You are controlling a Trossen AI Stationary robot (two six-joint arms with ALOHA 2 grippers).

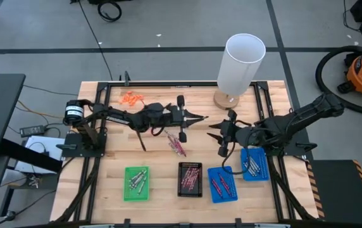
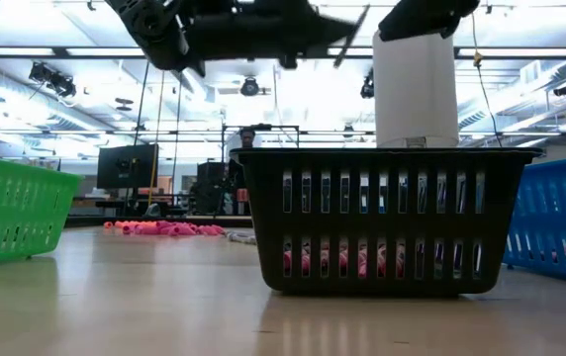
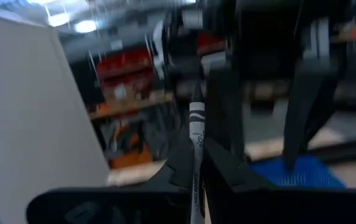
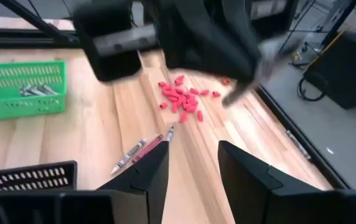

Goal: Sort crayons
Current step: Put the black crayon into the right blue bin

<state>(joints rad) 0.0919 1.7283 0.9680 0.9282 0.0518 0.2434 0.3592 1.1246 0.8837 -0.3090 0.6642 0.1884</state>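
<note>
My left gripper (image 1: 198,118) hangs above the table's middle, shut on a silvery-grey crayon (image 3: 196,134). My right gripper (image 1: 214,134) is open and empty just to its right, fingers pointing toward the left arm; its own view shows the gap (image 4: 193,165). A few loose crayons (image 1: 176,144) lie flat on the wood below the left gripper and also show in the right wrist view (image 4: 142,148). Sorted crayons lie in the green tray (image 1: 137,183), the black tray (image 1: 190,180) and two blue trays (image 1: 223,184) (image 1: 255,166). My left gripper pinches the crayon between its two fingers (image 3: 181,165). The fingers lie along the crayon, on its wrapped shaft (image 3: 196,163). Its pointed tip (image 3: 196,93) sticks out past the fingertips. The crayon is lifted clear of the table.
A tall white cylinder (image 1: 241,63) stands on a round base at the far edge, right of centre. A pile of small pink-orange pieces (image 1: 131,98) lies at the far left. The four trays line the near side. Black frame rails run along the table's edges.
</note>
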